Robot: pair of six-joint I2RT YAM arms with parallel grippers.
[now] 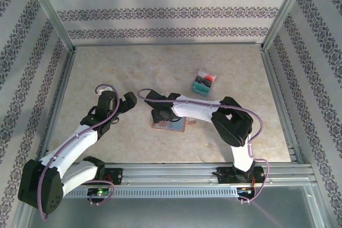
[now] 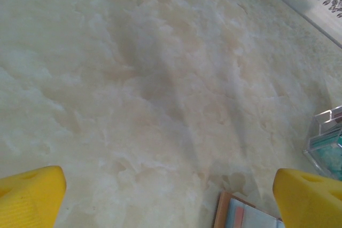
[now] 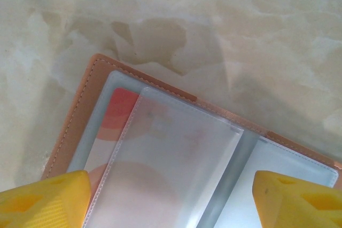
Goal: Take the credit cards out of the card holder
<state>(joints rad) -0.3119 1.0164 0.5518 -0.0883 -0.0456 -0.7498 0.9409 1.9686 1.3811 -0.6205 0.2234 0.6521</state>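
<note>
Work remained: orange-red plastic card (image 3: 118, 111) sat in salmon-pink leather card holder (image 3: 75, 126); right gripper (image 3: 171, 196) above, left gripper (image 2: 171, 196) beside, both spread.

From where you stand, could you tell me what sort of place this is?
Likely a staged robot test cell, not a real room: a marble-look table walled by wallpapered panels, with an aluminium rail at its near edge.

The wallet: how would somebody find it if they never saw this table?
Look at the pale marbled table, near the middle of its front half. The wallet lies open and flat there, right under the right pincer. Unlike the clear box further back, it is pink with stitched edges and see-through card pockets.
</note>
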